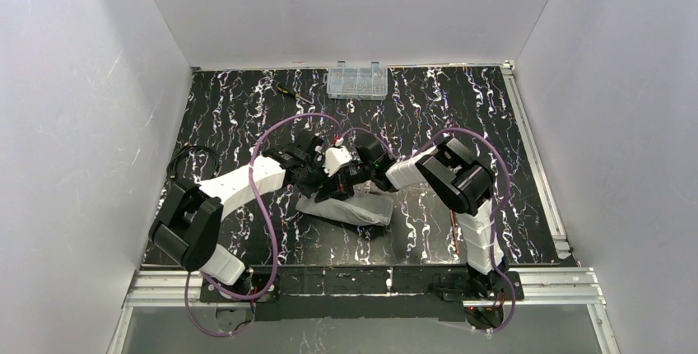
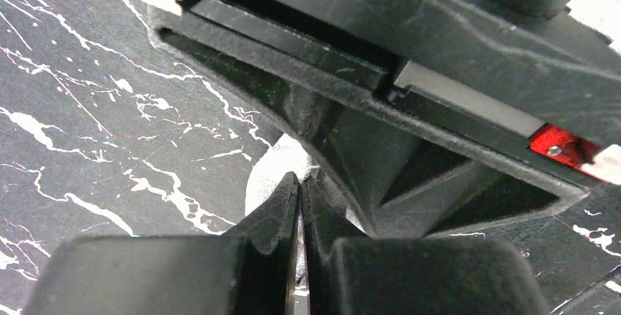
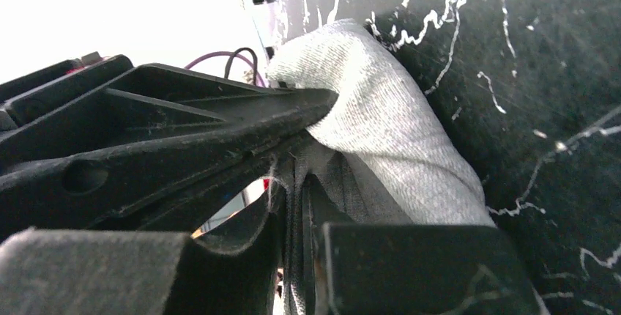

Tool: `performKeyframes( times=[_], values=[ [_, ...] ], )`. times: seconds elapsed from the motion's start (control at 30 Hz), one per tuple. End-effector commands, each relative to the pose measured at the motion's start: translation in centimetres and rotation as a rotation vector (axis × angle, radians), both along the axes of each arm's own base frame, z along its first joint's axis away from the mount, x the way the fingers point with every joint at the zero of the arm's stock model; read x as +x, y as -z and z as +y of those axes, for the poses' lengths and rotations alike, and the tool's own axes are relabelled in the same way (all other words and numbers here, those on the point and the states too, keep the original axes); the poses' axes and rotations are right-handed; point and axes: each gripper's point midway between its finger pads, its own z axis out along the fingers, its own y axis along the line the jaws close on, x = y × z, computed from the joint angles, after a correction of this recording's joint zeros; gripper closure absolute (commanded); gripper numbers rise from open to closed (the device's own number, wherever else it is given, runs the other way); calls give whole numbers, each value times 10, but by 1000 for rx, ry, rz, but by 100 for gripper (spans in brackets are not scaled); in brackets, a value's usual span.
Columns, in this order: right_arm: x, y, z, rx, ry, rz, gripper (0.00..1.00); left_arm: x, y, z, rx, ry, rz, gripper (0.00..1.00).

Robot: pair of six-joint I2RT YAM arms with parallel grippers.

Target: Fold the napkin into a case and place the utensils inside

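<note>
The light-grey napkin (image 1: 358, 210) lies as a narrow folded bundle at mid-table, its upper edge lifted between both grippers. My left gripper (image 1: 329, 183) (image 2: 301, 179) is shut, with a thin sliver of cloth (image 2: 267, 172) showing between its fingers. Facing it, my right gripper (image 1: 355, 181) (image 3: 296, 183) has its jaws close together with layers of the napkin (image 3: 388, 139) pinched between them. The left finger (image 3: 220, 128) presses against the same fold. A thin copper-brown utensil (image 1: 456, 226) shows beside the right arm, mostly hidden by it.
A clear plastic compartment box (image 1: 356, 81) stands at the back edge, and a small screwdriver (image 1: 290, 92) lies to its left. White walls enclose the black marbled table (image 1: 230, 115). Purple cables loop over both arms.
</note>
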Motion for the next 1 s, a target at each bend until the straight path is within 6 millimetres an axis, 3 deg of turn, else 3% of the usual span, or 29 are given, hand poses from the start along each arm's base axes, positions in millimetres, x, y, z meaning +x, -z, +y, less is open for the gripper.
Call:
performKeyframes(
  times=[0.0,0.1,0.23,0.4,0.67,0.97],
  values=[
    [0,-15,11,127,3,10,79,-11,-2,-3,-14,24,30,100],
    [-3,-16,9,145,7,17,79,-10,-3,-3,-11,26,24,100],
    [-7,-12,5,134,6,27,99,-9,-2,-2,-4,26,22,100],
    [-8,12,-17,-20,27,-2,99,-1,-9,-2,2,33,-13,100],
    [-9,30,-36,-189,42,-29,99,-2,-17,-10,-18,105,-2,100],
    [2,18,-31,-198,82,-36,99,-13,-19,-14,-57,122,39,100]
  ],
)
